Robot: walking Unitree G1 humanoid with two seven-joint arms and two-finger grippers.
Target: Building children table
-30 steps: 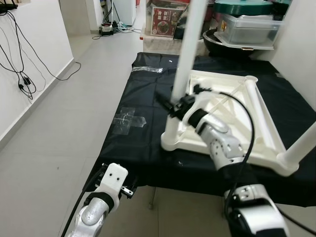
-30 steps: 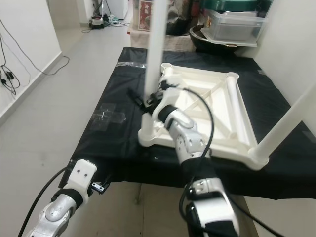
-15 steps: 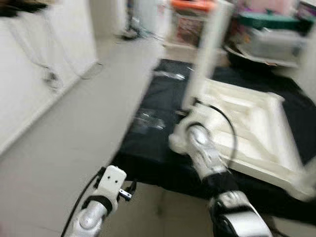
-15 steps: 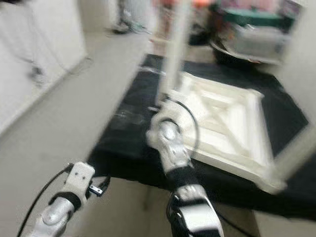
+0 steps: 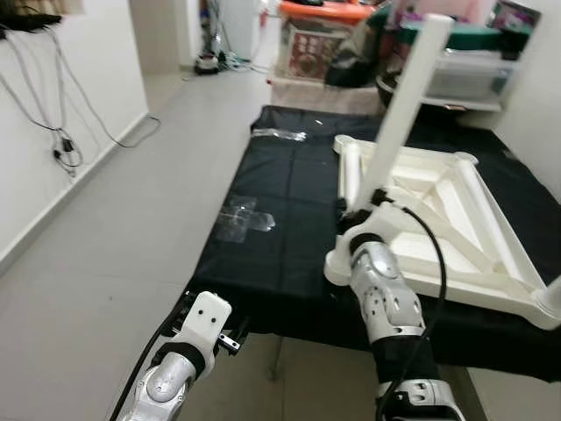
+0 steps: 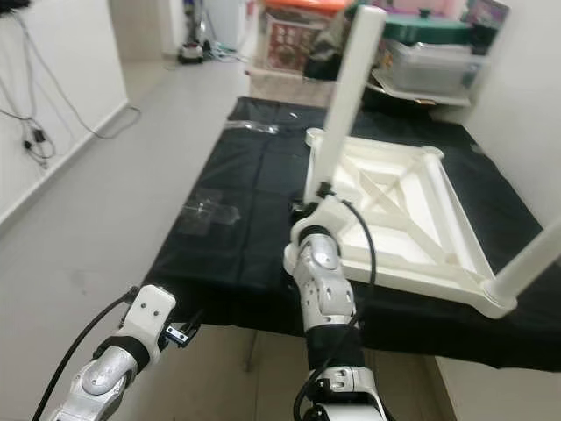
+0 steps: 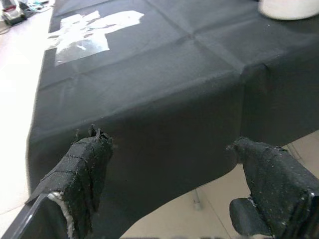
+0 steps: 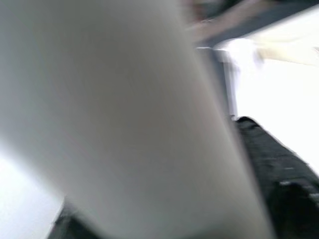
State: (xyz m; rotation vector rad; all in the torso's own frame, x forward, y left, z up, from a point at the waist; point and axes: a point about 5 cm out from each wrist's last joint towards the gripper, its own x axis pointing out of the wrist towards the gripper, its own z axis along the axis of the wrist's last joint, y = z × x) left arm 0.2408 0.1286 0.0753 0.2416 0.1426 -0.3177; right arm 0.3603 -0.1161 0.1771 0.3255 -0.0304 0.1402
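One upturned white children's table (image 5: 438, 228) lies on one black cloth (image 5: 280, 228). Two table legs stand up: one (image 5: 399, 105) at 12 o'clock, one (image 6: 526, 263) at 4 o'clock. Two tape patches (image 5: 238, 217).

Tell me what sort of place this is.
Probably a lived-in home's hallway or spare room: pale tiled floor, loose black cables hanging down the white wall, and stacked clear plastic storage tubs behind the black-clothed work table holding an upturned white plastic children's table.

Smooth white plastic tabletop (image 5: 438, 219) on matt black cloth (image 5: 289, 228); fingers (image 7: 84, 174) rough-padded.
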